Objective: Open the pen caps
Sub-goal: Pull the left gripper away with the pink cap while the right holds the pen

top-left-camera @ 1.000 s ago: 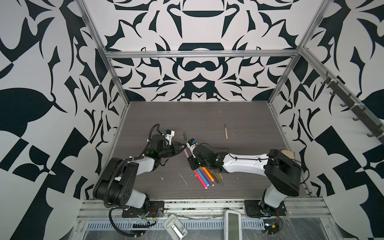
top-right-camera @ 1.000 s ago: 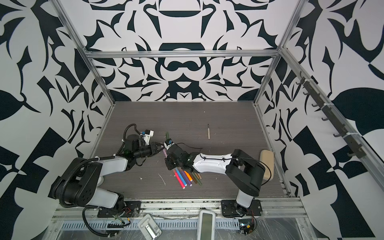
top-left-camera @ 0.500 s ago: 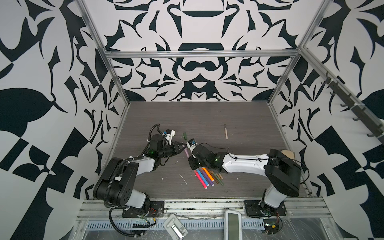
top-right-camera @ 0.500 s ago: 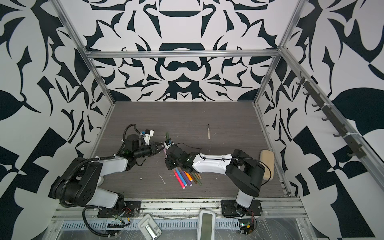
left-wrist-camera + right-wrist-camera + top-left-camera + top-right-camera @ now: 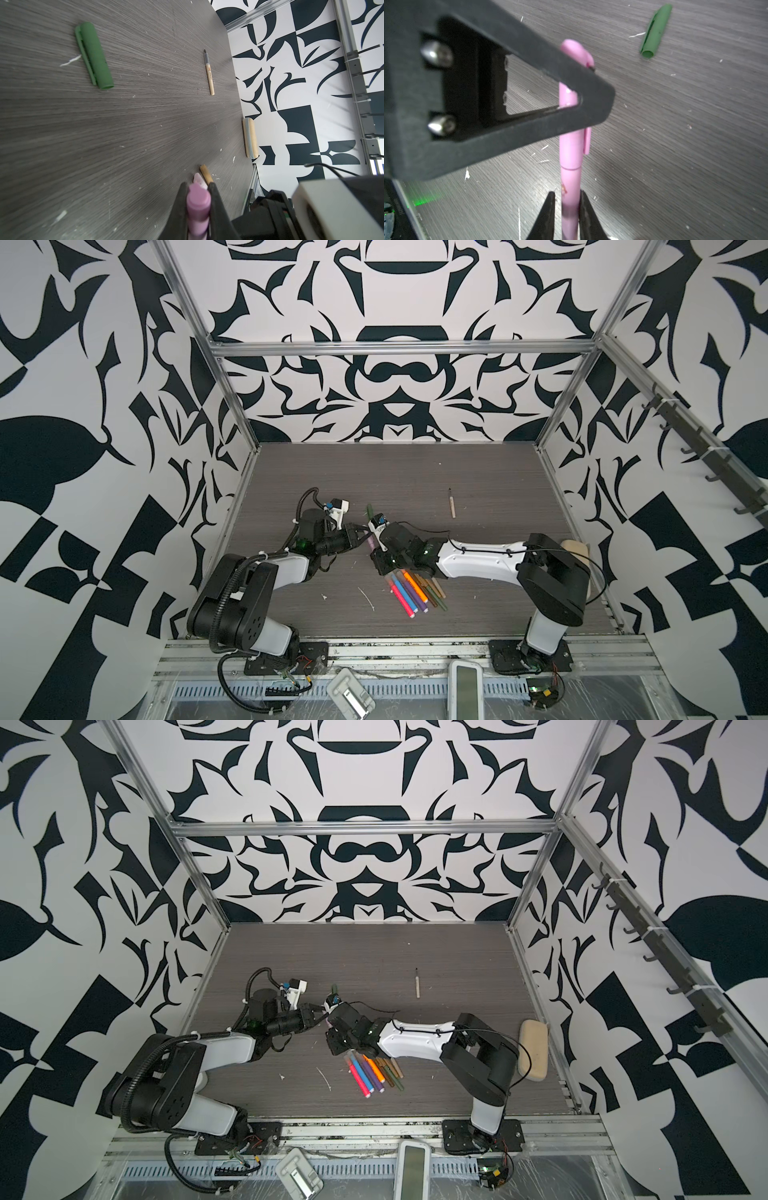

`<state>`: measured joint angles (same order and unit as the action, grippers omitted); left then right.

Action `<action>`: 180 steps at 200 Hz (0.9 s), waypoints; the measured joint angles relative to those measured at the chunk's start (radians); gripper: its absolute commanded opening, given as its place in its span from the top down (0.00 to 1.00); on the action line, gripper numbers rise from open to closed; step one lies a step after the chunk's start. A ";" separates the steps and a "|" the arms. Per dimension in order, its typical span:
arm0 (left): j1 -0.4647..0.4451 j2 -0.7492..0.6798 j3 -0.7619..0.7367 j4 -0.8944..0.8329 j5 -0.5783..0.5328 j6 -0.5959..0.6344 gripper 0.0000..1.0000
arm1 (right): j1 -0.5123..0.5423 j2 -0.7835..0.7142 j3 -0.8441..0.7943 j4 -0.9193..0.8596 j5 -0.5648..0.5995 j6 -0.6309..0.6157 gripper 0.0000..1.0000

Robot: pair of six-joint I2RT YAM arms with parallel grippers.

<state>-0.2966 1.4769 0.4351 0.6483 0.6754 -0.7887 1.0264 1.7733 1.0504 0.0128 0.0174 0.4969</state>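
Observation:
A pink pen [image 5: 571, 182] hangs just above the table between my two grippers. My left gripper [image 5: 197, 186] is shut on its pink cap [image 5: 198, 199], which still sits on the barrel. In the right wrist view the left fingers [image 5: 529, 128] cross over the cap [image 5: 574, 143]. My right gripper [image 5: 566, 194] stands slightly open around the barrel, with a thin gap at one finger. Both top views show the grippers [image 5: 363, 538] [image 5: 379, 548] meeting at the middle left. A loose green cap [image 5: 94, 56] [image 5: 654, 31] lies on the table just beyond them.
Several coloured pens [image 5: 411, 591] [image 5: 372, 1069] lie bunched near the front, under my right arm. An uncapped tan pen [image 5: 451, 504] [image 5: 208, 72] lies alone farther back. A tan block [image 5: 533, 1048] [image 5: 250, 139] rests at the right wall.
The right gripper's jaws have eased apart around the pen barrel. The right arm has shifted slightly to the left; the left arm has not visibly moved.

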 measured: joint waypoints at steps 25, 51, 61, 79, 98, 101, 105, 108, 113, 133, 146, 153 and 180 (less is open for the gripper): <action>0.000 0.000 0.000 0.002 0.003 0.000 1.00 | 0.000 0.006 0.002 -0.002 -0.006 0.000 0.76; 0.000 0.000 0.000 0.006 0.005 0.000 1.00 | -0.006 0.006 0.002 -0.007 -0.003 0.002 0.95; 0.000 0.002 0.000 0.007 0.003 0.000 1.00 | -0.010 0.006 0.003 -0.010 -0.007 -0.013 1.00; 0.001 0.004 0.000 0.010 0.002 -0.002 1.00 | -0.011 0.006 0.007 -0.018 -0.009 -0.008 1.00; 0.015 0.006 0.020 -0.036 0.007 -0.003 1.00 | -0.010 0.002 0.007 -0.024 -0.015 -0.005 1.00; 0.018 0.007 0.029 -0.053 0.010 -0.001 1.00 | -0.010 -0.001 0.005 -0.023 -0.015 -0.003 1.00; 0.023 0.008 0.045 -0.080 0.019 0.000 1.00 | -0.009 -0.005 0.002 -0.017 -0.015 -0.002 1.00; 0.026 0.008 0.058 -0.102 0.022 0.004 1.00 | -0.009 -0.010 -0.002 -0.013 -0.013 0.001 1.00; 0.029 0.010 0.084 -0.142 0.033 0.006 1.00 | -0.008 -0.021 -0.011 -0.001 -0.007 0.005 1.00; 0.038 0.024 0.225 -0.311 0.060 0.028 1.00 | 0.003 -0.106 -0.073 0.018 0.031 0.036 1.00; 0.077 0.059 0.357 -0.392 0.009 0.051 1.00 | 0.043 -0.193 -0.158 -0.014 0.040 0.061 1.00; 0.103 0.087 0.435 -0.426 -0.020 0.063 1.00 | 0.077 -0.238 -0.199 -0.028 0.040 0.076 1.00; 0.147 0.169 0.655 -0.560 -0.103 0.097 1.00 | 0.174 -0.334 -0.299 -0.047 0.043 0.123 1.00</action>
<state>-0.1497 1.6455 1.0901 0.0887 0.5720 -0.6922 1.2007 1.4391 0.7513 -0.0345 0.0608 0.6201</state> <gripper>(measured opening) 0.143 0.114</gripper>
